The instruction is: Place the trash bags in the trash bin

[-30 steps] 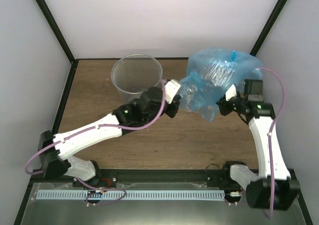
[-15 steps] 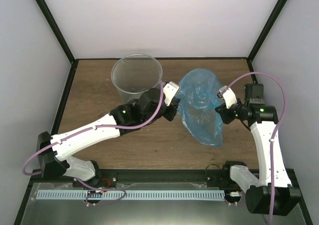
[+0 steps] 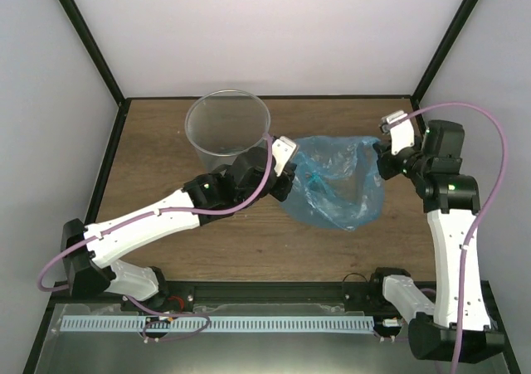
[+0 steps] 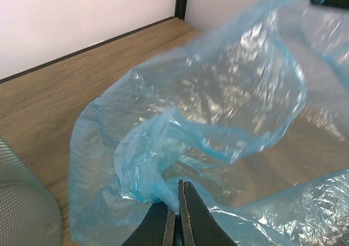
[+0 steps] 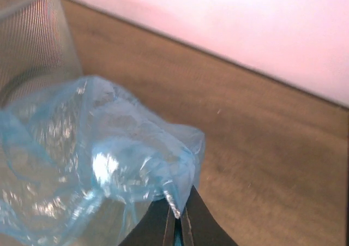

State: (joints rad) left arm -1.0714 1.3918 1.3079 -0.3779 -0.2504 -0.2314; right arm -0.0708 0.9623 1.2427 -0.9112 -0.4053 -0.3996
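Spreading of the trash bag [image 3: 336, 193] ahead of insertion. Half a second earlier the film hung as a narrow drape between the two arms. The right arm has since drawn back and outward, so the bag is now pulled wide and opened out. It is held above the bench [image 3: 249, 250], just right of the trash bin [image 3: 226, 125] and not yet in it (the opening-out looks largely done; the carry over the rim remains). The overhead view fixes where the bag sits relative to the bin but hides both grips. The left wrist view shows the left fingers [image 4: 199, 227] pressed together on a gathered fold of film, with the bin wall at lower left. The right wrist view shows the right fingers [image 5: 204, 224] likewise pinched on a corner of the film, with the bin's ribbed wall beyond the bag.
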